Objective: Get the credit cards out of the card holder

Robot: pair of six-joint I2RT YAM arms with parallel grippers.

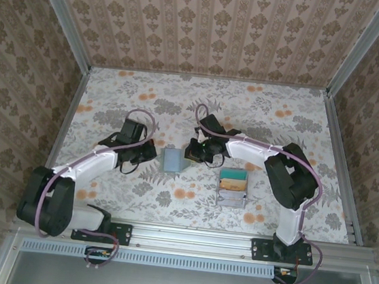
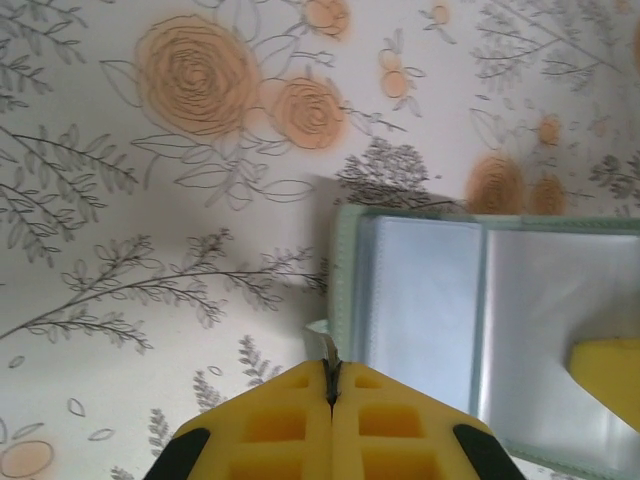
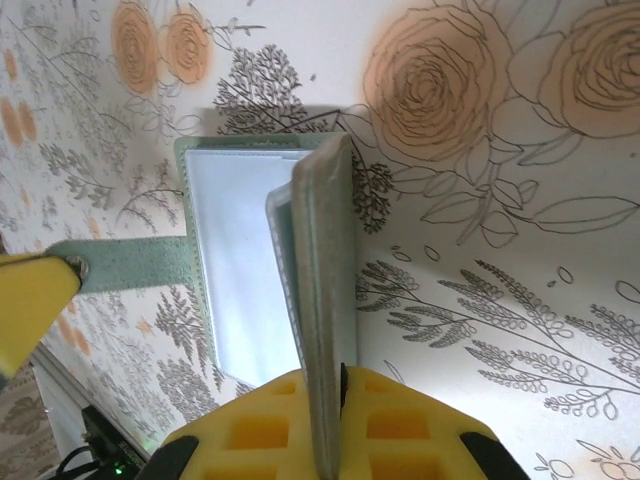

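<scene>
The small flat grey-green bifold card holder point(image 1: 172, 159) lies on the floral-patterned table surface point(image 1: 301, 120), near the middle and between the two arms. It is open: the left wrist view shows its pale blue-grey inner panel with clear plastic sleeves point(image 2: 420, 300) facing up.

The left gripper point(image 1: 151, 150) sits at the card holder's left edge. Its yellow fingers point(image 2: 290, 420) are pressed together on a thin grey-green closure strap point(image 3: 130, 262). In the right wrist view, this strap runs straight out from the card holder to one yellow finger of the left gripper point(image 3: 25, 300), with a small metal snap at the strap end.

The right gripper point(image 1: 193, 155) sits at the card holder's right edge. Its yellow fingers point(image 3: 420, 430) are clamped on the grey-green cover flap point(image 3: 325, 260), which stands upright on edge above the flat inner panel point(image 3: 240, 260). One of its fingers shows at the right margin of the left wrist view point(image 2: 608, 375), over the sleeves.

A grey box-like tray point(image 1: 231, 200) with teal and tan contents lies to the right of the card holder, apart from it and closer to the arm bases.
</scene>
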